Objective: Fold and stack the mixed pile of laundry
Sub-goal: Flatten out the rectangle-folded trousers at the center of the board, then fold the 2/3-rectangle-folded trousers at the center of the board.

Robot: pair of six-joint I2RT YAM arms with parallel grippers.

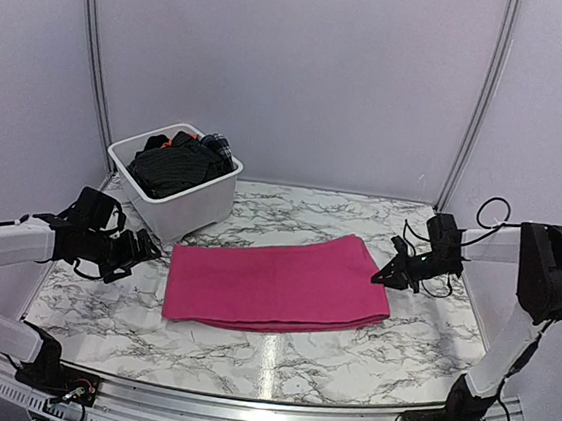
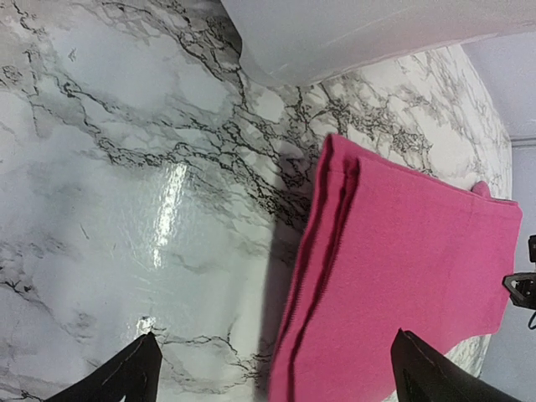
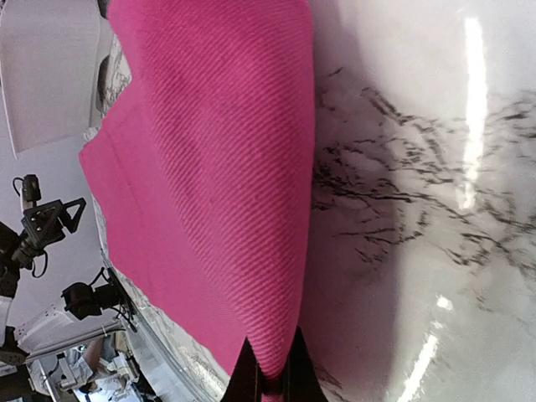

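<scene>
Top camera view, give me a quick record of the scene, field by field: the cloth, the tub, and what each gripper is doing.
pink cloth: folded flat, centre of the marble table
white tub: upright, behind the cloth's left end
tub contents: dark garments, a bit of an orange garment
left gripper: open, empty, beside the cloth's left edge
right gripper: shut on the cloth's right edge
stack: none yet; only the pink cloth is laid out
</scene>
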